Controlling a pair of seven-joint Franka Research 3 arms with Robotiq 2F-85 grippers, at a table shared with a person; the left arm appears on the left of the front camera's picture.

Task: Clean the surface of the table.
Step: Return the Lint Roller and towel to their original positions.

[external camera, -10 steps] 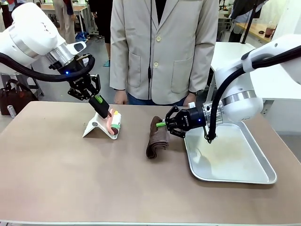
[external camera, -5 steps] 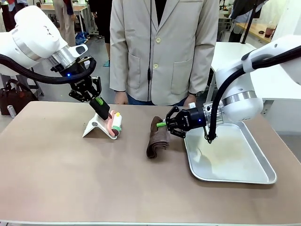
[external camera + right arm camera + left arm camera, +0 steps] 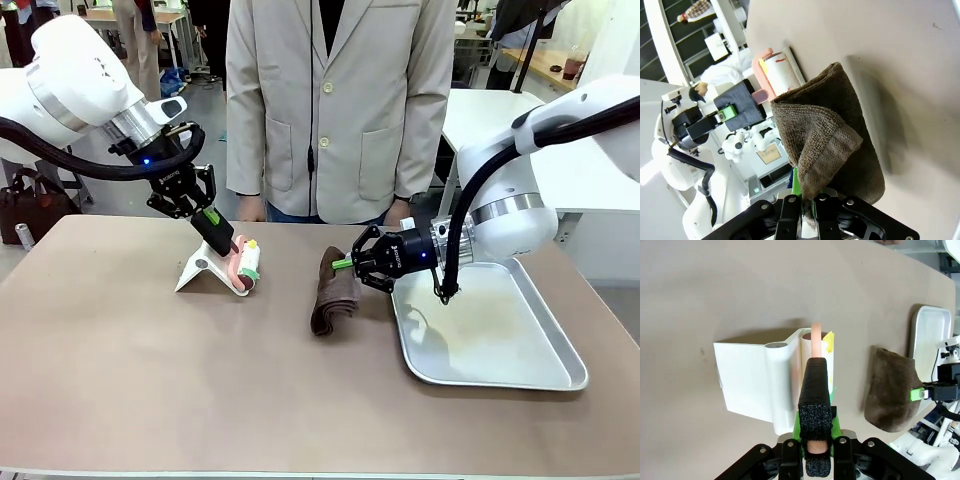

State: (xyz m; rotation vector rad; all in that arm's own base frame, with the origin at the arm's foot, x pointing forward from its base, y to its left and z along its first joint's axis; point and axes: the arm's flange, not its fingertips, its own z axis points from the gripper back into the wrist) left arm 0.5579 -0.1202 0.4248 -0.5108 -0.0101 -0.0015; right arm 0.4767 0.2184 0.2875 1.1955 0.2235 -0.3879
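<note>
The taupe-brown table [image 3: 150, 380] spans the front view. A lint roller [image 3: 246, 262] with a pink handle rests in a white stand [image 3: 203, 270] at the far left-centre. My left gripper [image 3: 222, 243] is shut on that pink handle [image 3: 816, 342], beside the white paper roll [image 3: 829, 360]. A folded brown cloth [image 3: 335, 295] hangs above the table at the middle. My right gripper [image 3: 345, 264] is shut on its far end, and the pinched terry fabric [image 3: 830, 135] bunches above the fingers [image 3: 802, 200].
A shallow silver tray [image 3: 500, 340] sits on the table at the right, just beside the cloth. A person in a beige jacket [image 3: 340, 100] stands at the far edge, hands near the table rim. The near half of the table is bare.
My left gripper has stayed shut on the roller's handle. The person has stepped a little to the left. The right arm and the cloth have stayed put.
</note>
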